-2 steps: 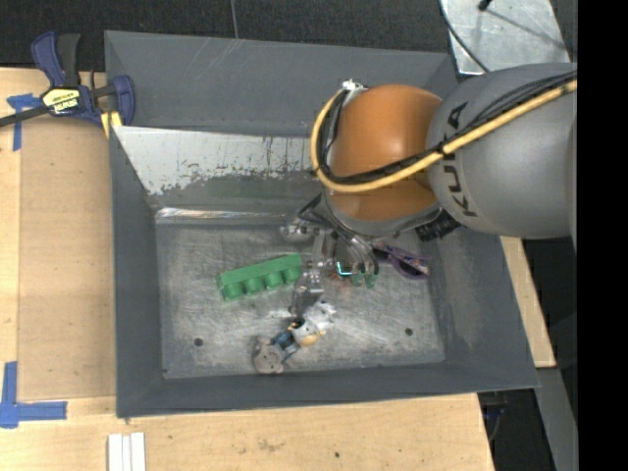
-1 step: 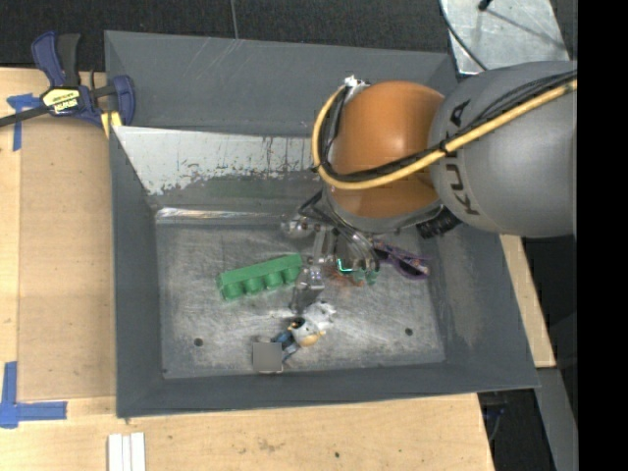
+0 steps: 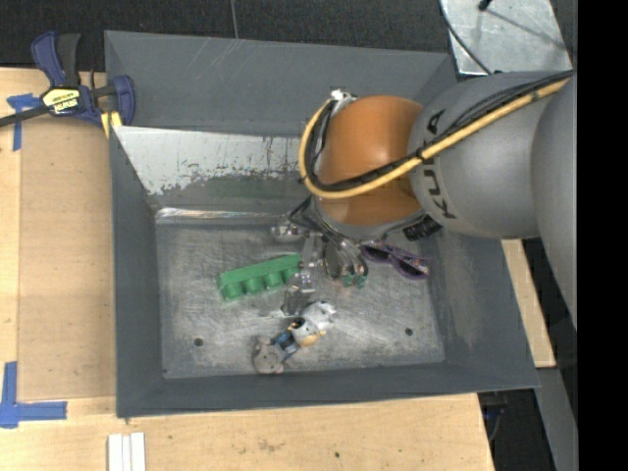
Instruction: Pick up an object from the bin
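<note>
Orange wrist cover [image 3: 363, 160] hides much of the tool [image 3: 319, 263], set low mid-bin [image 3: 137, 292] touching a green ridged block [image 3: 257, 279], probably lined up for grasping; whether it is open I cannot tell.

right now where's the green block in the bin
The green ridged block lies on the bin floor, left of centre in the camera view, its right end beside the gripper, with a small heap of bits below it.
</note>
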Controlling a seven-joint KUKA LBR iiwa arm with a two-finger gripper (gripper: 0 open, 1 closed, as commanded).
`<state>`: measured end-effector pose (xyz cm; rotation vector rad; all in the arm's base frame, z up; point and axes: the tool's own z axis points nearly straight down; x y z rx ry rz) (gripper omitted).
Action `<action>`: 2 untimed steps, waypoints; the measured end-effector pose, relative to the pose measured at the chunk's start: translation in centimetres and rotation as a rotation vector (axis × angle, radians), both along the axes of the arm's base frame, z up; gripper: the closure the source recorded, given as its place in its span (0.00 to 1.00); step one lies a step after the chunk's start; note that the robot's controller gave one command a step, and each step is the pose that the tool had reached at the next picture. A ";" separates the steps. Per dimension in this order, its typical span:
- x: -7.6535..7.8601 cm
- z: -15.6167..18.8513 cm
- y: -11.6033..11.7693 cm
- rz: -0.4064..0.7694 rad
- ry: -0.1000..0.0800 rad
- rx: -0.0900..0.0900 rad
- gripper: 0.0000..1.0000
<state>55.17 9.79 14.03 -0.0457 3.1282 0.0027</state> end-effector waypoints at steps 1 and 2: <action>-1.0 -5.3 -2.3 0.122 0.009 -0.001 0.00; 1.7 -6.0 -1.6 0.181 0.023 0.003 0.00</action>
